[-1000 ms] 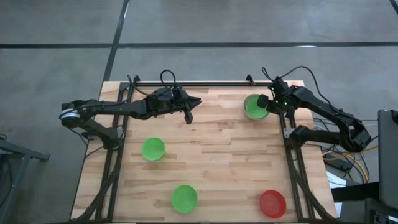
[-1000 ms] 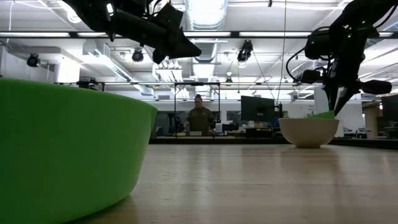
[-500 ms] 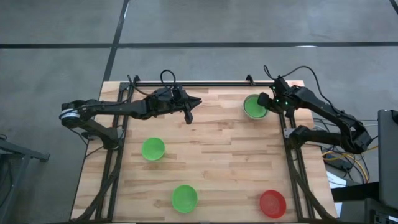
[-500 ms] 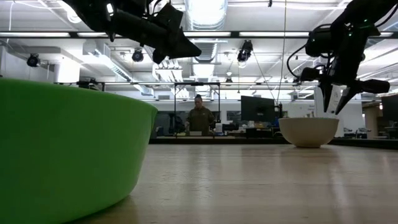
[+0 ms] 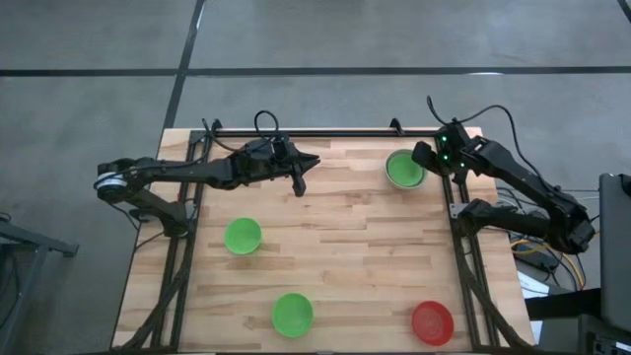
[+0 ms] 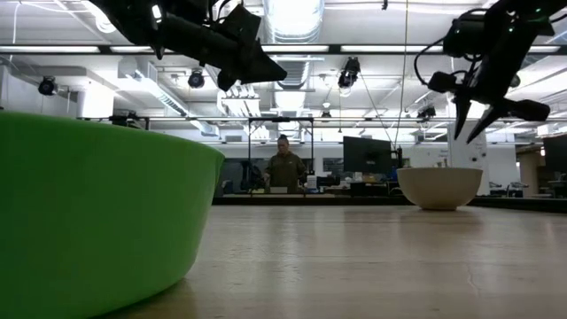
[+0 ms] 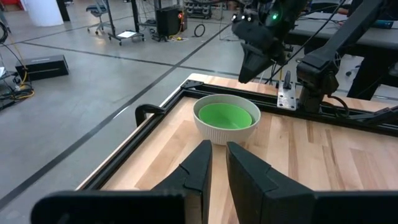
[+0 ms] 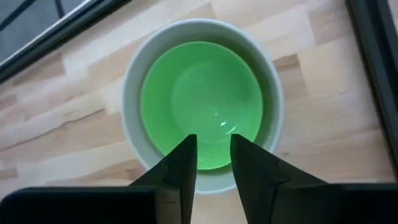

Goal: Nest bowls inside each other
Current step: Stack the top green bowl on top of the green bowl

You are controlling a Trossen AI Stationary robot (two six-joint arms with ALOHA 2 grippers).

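A pale grey-white bowl [image 8: 132, 118] stands on its base at the table's far right [image 5: 387, 170], with a green bowl [image 8: 199, 93] nested upright inside it [image 7: 225, 116]. My right gripper [image 6: 472, 133] hangs open just above these two [image 5: 418, 158], touching neither. My left gripper [image 5: 301, 187] is slightly open and held in the air over the far middle of the table [image 7: 219, 146], pointing toward the nested pair. Two more green bowls [image 5: 243, 236] [image 5: 292, 313] and a red bowl [image 5: 432, 321] stand apart on the table.
A black frame rail [image 5: 296, 132] runs along the far edge, and side rails [image 5: 461, 256] run down both sides. Bare wood [image 5: 345, 247] lies between the bowls. In the low view the near green bowl [image 6: 89, 213] fills the left foreground. A person [image 6: 285, 167] stands far off in the room.
My right gripper has opened and let go of the green bowl, whose tilted rim stood above the white bowl's rim. The green bowl has dropped down inside the white one. The gripper has then risen clear above the pair.
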